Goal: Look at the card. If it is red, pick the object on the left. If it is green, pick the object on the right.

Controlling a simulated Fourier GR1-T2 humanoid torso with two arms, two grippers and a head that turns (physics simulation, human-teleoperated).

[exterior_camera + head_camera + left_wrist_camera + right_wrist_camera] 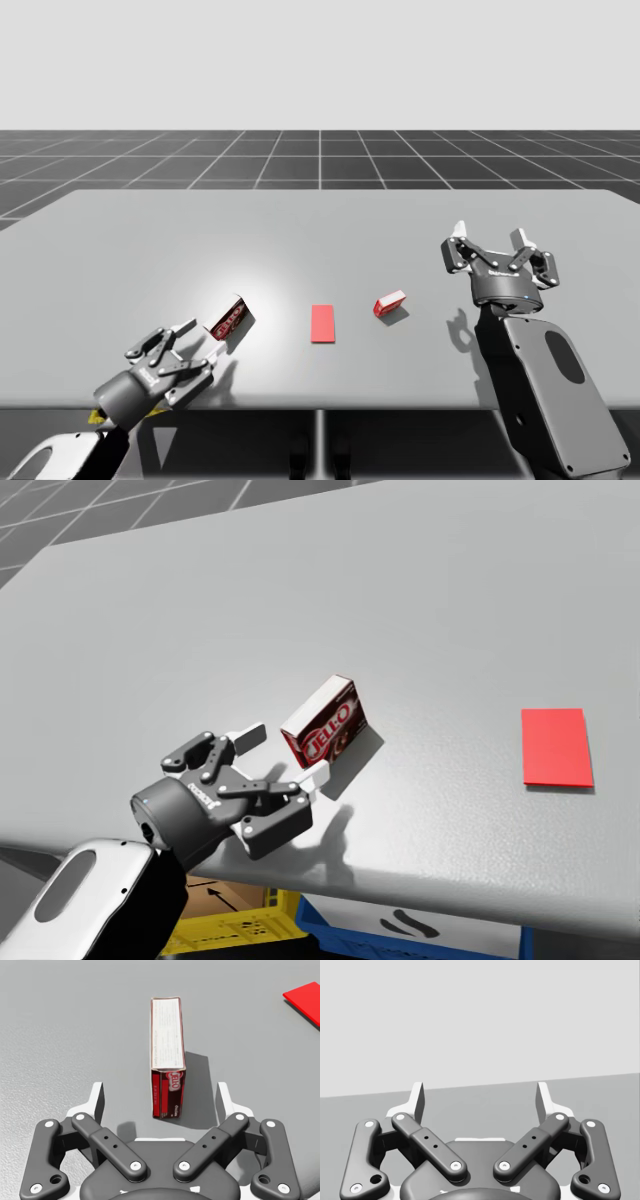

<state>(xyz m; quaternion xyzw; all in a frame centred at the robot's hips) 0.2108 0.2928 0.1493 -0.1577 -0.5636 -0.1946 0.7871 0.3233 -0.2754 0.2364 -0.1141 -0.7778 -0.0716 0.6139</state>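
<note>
A red card point(323, 323) point(556, 746) point(305, 1001) lies flat at the middle of the grey table. To its left stands a dark red box point(229, 320) point(325, 725) point(167, 1060) on its narrow edge, and to its right lies a small red box point(389, 303). My left gripper point(186, 341) point(284, 756) point(161, 1104) is open just short of the dark red box, whose near end sits between the fingertips without touching them. Off to the right of the small red box, my right gripper point(492, 238) point(481, 1099) is open, raised above the table and empty.
The table's front edge point(320, 408) runs just under my left hand. Below that edge sit a yellow crate point(235, 920) and a blue bin point(420, 935).
</note>
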